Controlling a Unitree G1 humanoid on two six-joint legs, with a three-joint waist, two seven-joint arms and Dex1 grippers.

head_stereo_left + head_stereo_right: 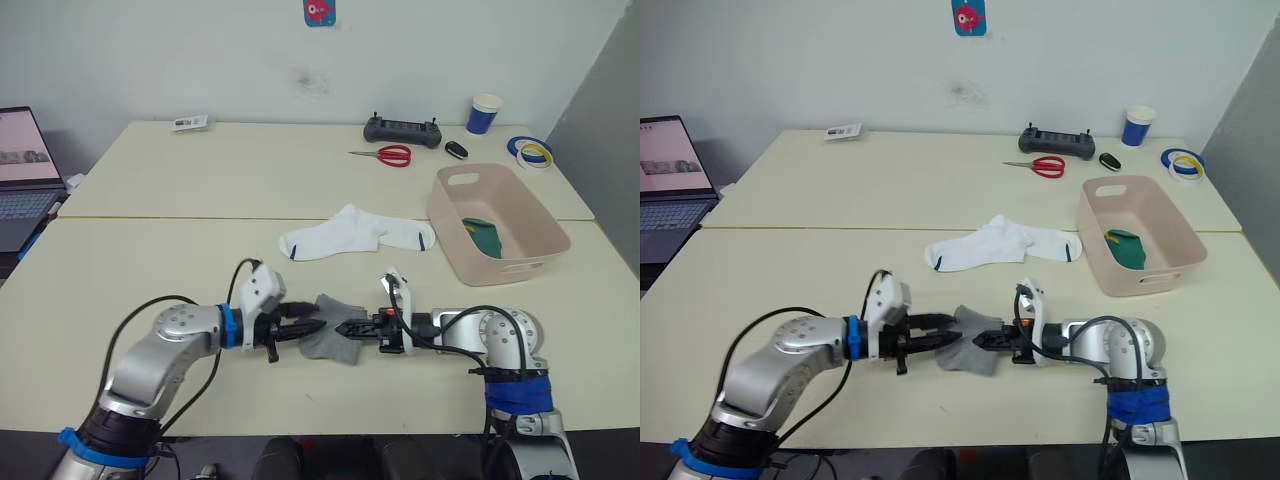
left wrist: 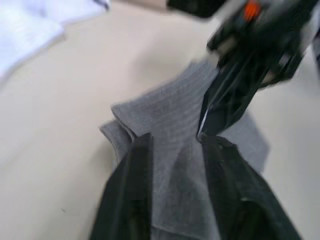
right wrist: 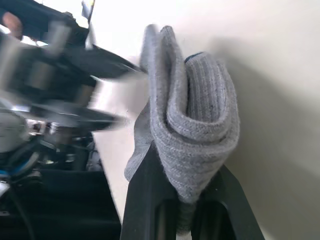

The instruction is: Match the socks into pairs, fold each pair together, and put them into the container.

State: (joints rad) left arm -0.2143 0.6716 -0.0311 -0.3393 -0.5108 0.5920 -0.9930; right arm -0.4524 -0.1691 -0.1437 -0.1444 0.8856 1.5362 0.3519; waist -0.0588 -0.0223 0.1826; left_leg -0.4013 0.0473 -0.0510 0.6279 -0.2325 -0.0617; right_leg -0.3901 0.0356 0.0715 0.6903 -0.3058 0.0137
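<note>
Near the table's (image 1: 150, 270) front edge, well short of the container (image 1: 520, 232), a folded pair of grey socks (image 1: 330, 340) lies between both grippers. From the container's side the right gripper (image 1: 352, 328) pinches the bundle, while the left gripper (image 1: 305, 328) has its fingers spread around the opposite end. White socks (image 1: 355, 233) lie just beside the container, and a green pair (image 1: 487, 238) sits inside it.

Grey socks (image 1: 330, 340) on desk (image 1: 150, 260) front, between both claws; white socks (image 1: 355, 235) behind; container (image 1: 495, 225) right, sock (image 1: 485, 235) in it.
</note>
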